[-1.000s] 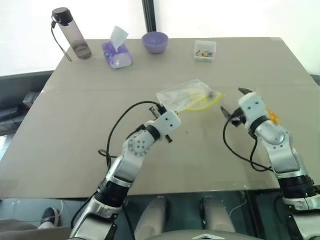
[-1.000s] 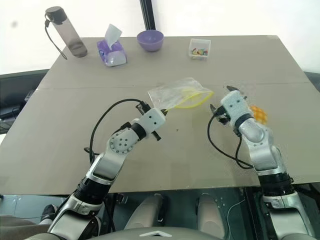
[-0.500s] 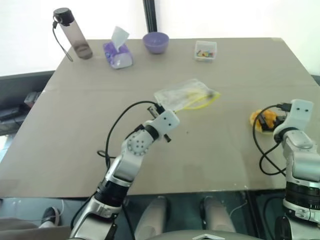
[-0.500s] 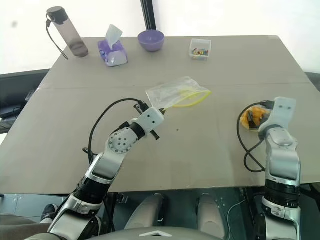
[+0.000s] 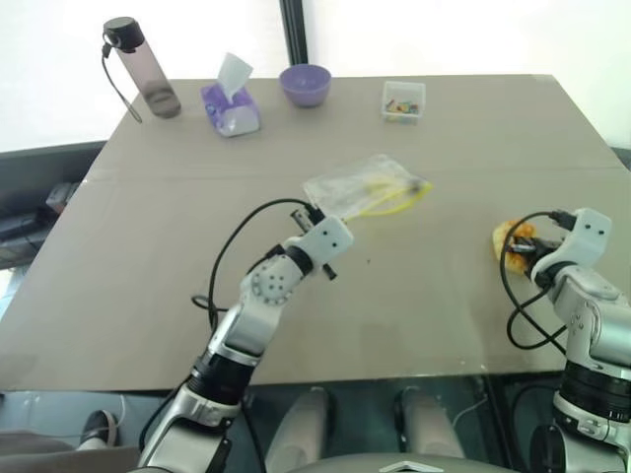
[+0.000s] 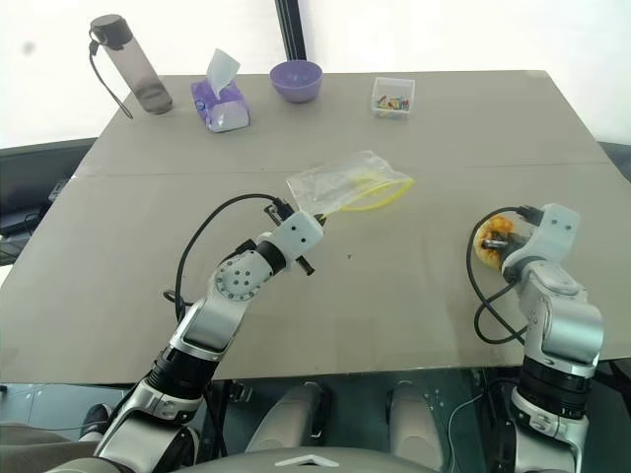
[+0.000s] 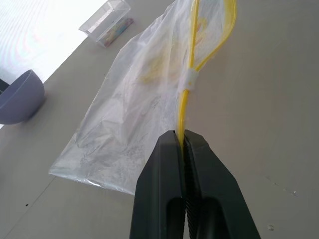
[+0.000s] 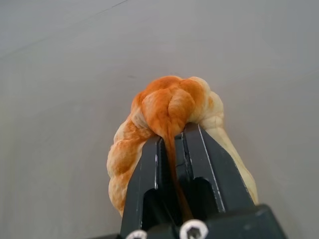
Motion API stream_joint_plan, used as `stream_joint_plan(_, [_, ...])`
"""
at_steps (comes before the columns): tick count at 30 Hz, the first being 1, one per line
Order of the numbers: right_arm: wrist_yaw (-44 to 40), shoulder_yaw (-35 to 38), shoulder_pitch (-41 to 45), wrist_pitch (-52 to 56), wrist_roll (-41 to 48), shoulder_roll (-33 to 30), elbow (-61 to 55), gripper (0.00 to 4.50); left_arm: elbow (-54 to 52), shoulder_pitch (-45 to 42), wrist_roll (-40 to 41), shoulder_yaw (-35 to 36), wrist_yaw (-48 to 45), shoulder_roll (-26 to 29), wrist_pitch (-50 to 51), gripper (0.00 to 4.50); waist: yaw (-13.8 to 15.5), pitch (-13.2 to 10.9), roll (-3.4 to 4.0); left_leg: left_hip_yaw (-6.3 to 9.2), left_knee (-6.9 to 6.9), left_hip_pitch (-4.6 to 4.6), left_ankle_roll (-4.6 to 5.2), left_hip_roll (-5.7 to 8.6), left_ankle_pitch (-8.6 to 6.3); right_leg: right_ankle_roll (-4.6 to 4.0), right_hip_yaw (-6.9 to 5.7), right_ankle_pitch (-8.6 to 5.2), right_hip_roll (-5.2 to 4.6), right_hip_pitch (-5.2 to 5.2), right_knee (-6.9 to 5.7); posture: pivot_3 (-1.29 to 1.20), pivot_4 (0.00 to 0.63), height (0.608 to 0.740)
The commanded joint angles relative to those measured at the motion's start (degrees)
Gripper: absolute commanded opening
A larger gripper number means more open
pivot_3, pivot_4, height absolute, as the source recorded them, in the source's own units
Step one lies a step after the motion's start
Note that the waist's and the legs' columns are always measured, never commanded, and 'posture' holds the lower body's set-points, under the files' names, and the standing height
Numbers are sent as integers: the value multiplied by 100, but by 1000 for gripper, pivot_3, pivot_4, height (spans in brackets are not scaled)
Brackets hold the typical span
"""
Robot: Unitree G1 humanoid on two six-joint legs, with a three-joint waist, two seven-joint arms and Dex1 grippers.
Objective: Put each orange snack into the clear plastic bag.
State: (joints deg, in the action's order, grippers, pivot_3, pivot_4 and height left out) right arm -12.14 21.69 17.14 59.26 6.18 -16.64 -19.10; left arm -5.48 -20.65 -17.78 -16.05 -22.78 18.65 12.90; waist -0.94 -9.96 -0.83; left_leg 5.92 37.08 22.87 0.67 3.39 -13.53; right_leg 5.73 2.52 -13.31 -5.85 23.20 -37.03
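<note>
The work surface is a flat grey-brown table (image 5: 148, 246) with a faint seam running across it from side to side, about a third of the way in from the far edge. Beyond the far edge the background is bright and washed out, crossed by one dark upright post (image 5: 293, 30). Dark floor shows past the left edge.

Along the far edge, from the left corner inward: a smoky bottle (image 5: 143, 67) with a black cap and loop strap, upright; a purple tissue pack (image 5: 231, 106) with a tissue standing out of it; a purple bowl (image 5: 306, 84); a small clear box (image 5: 403, 100) with coloured bits inside.

The clear plastic bag (image 5: 357, 185) lies near the middle of the table, across the seam, its yellow strip (image 7: 186, 84) toward the right. The left gripper (image 7: 182, 144) is closed on that yellow strip at the bag's near end; the wrist view shows the strip pinched between both black fingers.

The orange snack (image 6: 491, 242) is close to the right edge, well apart from the bag. The right gripper (image 8: 173, 137) is clamped on it: its fingers pinch a fold of the bun, which bulges around them. Whether the bun rests on the table or is raised off it cannot be determined.
</note>
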Motion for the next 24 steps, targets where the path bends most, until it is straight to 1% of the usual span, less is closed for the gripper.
stream_joint_plan(1, [-391, -199, 45, -337, 337, -132, -70, 32, -73, -92, 9, 90, 41, 24, -123, 0, -6, 0, 0, 0, 0, 0, 0, 0, 0, 0, 0, 0, 0, 0, 0, 0, 150, 740])
stream_joint_plan(5, [-1085, -720, 158, -584, 760, -367, -334, 32, -60, -109, 9, 76, 46, 10, -134, 0, -21, -1, 1, -2, 0, 0, 0, 0, 0, 0, 1, 0, 0, 1, 0, 0, 150, 740])
stream_joint_plan(8, [-1303, -1035, 338, -629, 983, -411, -362, 32, -58, -109, 5, 44, 47, -13, -158, 0, -15, -1, 1, -1, 1, 1, 0, 0, 0, 1, 1, 0, 0, 1, 0, 0, 150, 740])
stream_joint_plan(10, [-1386, -1204, 436, -663, 1058, -438, -317, 32, -54, -112, -2, 28, 47, -28, -176, 0, -4, -1, 1, 1, 2, 1, 0, 0, 0, 1, 0, 0, 0, 1, 0, 0, 150, 740])
stream_joint_plan(15, [-1360, -1574, 896, -904, 1090, -268, 159, 32, -143, -82, 4, -20, -20, -22, -262, 0, -1, -1, 1, 3, 2, 2, 0, 1, 0, 0, -1, 0, -1, 1, 1, 0, 150, 740])
stream_joint_plan(24, [-1400, -2002, 1395, -1121, 1124, -94, 905, 32, -265, -66, 14, -74, -90, -41, -369, 0, 1, -1, 1, 6, 2, 4, 0, 2, 0, 0, -3, 0, -1, 2, 1, 0, 150, 740])
